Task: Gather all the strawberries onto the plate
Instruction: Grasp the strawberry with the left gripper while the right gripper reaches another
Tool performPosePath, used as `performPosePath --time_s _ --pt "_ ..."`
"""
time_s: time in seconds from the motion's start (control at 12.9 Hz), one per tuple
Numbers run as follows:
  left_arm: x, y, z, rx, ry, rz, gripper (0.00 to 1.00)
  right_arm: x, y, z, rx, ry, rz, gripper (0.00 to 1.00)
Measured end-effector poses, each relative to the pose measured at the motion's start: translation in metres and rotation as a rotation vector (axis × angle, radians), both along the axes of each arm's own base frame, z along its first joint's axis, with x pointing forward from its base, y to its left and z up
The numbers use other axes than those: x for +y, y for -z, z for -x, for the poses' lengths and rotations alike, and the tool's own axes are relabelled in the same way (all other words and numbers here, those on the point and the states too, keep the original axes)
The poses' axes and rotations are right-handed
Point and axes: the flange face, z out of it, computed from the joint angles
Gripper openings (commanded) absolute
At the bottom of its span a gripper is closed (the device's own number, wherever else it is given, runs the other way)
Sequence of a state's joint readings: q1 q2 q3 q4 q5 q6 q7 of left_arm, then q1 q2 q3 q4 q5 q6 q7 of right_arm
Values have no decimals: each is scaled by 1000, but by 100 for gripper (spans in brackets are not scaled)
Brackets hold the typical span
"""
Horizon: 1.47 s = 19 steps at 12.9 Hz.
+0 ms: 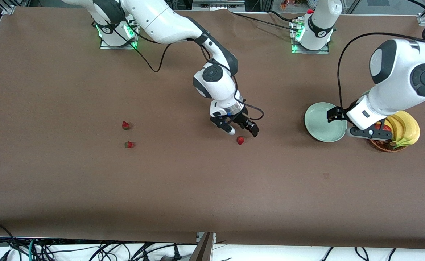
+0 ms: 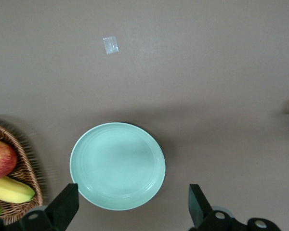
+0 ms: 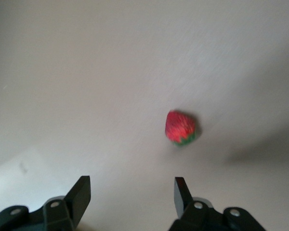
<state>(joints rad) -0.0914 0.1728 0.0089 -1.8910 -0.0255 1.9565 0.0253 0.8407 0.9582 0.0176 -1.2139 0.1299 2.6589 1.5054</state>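
— Where do the strawberries lie?
— Two sit near each other toward the right arm's side of the table; a third lies mid-table.
— And the plate?
— Toward the left arm's end, just beside the basket.

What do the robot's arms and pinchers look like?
Both arms are smooth, rounded and white, with dark grey round caps at the joints and black cables looping along them. Green lights glow at their bases. The right gripper and left gripper have black fingers.
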Motion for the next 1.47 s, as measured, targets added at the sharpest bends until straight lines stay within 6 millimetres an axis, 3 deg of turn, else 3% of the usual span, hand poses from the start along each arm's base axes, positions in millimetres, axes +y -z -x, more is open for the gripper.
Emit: performPosePath --time_s 0.15,0.39,0.46,0.62,0.77,0.93,1.08,1.24,1.47 --pt "-11 15 -2 12 17 1 100 -31 -19 -25 44 -64 103 78" --pt "-41 31 -4 8 32 3 100 -98 -57 -64 127 -220 251 78" --pt "-64 39 -6 -13 12 4 100 -138 -73 -81 175 -312 307 78" --pt "-110 51 -7 -53 -42 8 100 -185 -86 -98 222 -417 350 78" --pt "-186 59 -7 -84 -105 17 100 -241 -89 -117 251 -516 378 78" --pt "-257 73 -12 -95 -162 26 100 -300 -75 -127 270 -601 420 78" --pt "-304 99 -17 -98 -200 18 100 -343 -54 -127 302 -653 450 78" --pt "-327 131 -22 -116 -207 19 100 -368 -22 -121 305 -669 466 78" --pt "-336 184 -21 -127 -211 27 100 -395 24 -108 265 -716 490 78"
